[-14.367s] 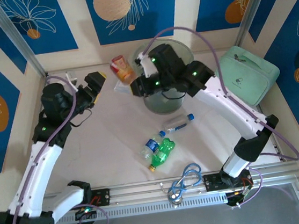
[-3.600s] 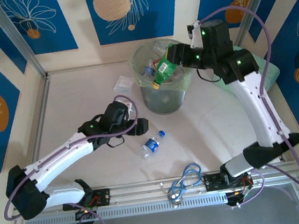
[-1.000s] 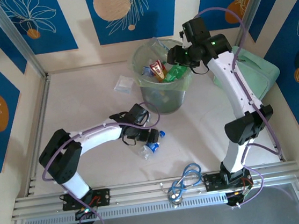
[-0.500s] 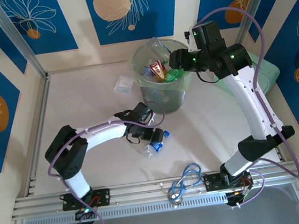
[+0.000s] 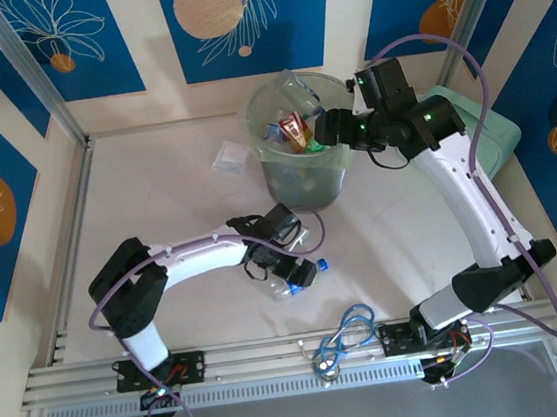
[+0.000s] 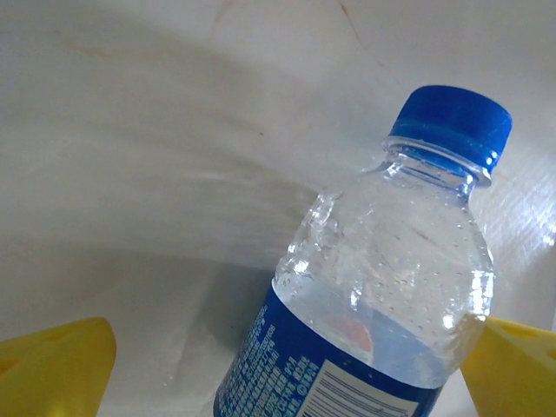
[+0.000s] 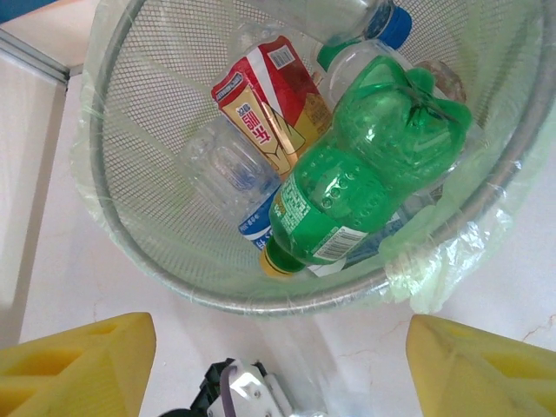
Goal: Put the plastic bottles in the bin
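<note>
Left pincer [image 5: 288, 271] low over the counter [image 5: 158, 207], jaws apart, with a clear, blue-capped bottle [image 6: 382, 278] between them. One fingertip [image 6: 512, 365] is at the bottle's side and the other stands clear of it. The bottle lies on the counter near the bin [image 5: 302, 194]. Right pincer [image 5: 333, 130] is spread wide and empty above the bin's rim. Inside the bin are a green bottle [image 7: 347, 182], a red carton [image 7: 269, 95] and clear bottles [image 7: 226, 169].

nothing legible — the clear bottle [image 6: 382, 278] and red carton [image 7: 269, 95] carry blurred print.
</note>
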{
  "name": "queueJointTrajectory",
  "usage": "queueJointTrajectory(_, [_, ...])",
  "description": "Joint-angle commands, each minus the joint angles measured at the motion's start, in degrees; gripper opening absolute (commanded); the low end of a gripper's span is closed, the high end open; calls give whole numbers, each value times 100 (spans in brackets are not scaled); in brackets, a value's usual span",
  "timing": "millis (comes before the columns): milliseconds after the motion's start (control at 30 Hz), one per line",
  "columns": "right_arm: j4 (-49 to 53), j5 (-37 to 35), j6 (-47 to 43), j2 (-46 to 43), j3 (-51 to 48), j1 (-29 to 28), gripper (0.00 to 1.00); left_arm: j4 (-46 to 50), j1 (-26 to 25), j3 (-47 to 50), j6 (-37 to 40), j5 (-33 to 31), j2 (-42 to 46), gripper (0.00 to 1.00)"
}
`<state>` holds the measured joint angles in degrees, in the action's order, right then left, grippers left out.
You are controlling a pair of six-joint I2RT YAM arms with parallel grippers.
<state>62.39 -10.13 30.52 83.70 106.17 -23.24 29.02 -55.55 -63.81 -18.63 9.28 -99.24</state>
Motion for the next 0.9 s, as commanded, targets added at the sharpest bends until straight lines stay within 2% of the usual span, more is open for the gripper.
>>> queueJointTrajectory(0, [-56,-24,85,-260,-126,-13,77,211,-198,-184,442,-261,169,100])
queueJointTrajectory(100, [-52,-24,104,-357,-279,-7,77,407,-279,-296,566,-439,-87,99])
queueJointTrajectory(233, [-38,-25,138,-494,-426,24,77,534,-360,-395,584,-658,-351,93])
queueJointTrajectory(300, [-52,-15,147,-573,-504,63,76,560,-360,-456,571,-677,-434,89])
queueJointTrajectory(500, [-27,68,188,-678,-637,223,76,746,-439,-639,565,-656,-677,85])
queueJointTrajectory(633, [-25,80,200,-769,-684,288,75,905,-439,-761,486,-676,-821,79])
queueJointTrajectory(867, [-77,161,235,-1050,-800,488,72,933,-439,-835,196,-811,-379,71])
